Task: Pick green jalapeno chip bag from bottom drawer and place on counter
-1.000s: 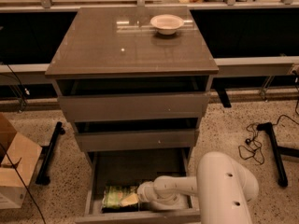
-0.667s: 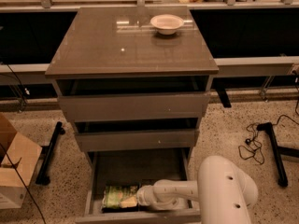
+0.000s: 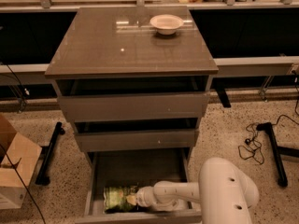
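Claw [image 3: 132, 199] sits low in your pulled-out grey-brown bottom drawer [image 3: 140, 169], right against the crinkly green foil chip bag [image 3: 117, 198], lined up to grab; open or closed, you can't tell.

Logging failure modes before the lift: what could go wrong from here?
The gripper sits at the right edge of the green jalapeno chip bag in the bottom drawer; crinkly foil may slip.
The middle drawer front sits just above; the rising arm could clip it.
Avoid the white bowl on the counter.
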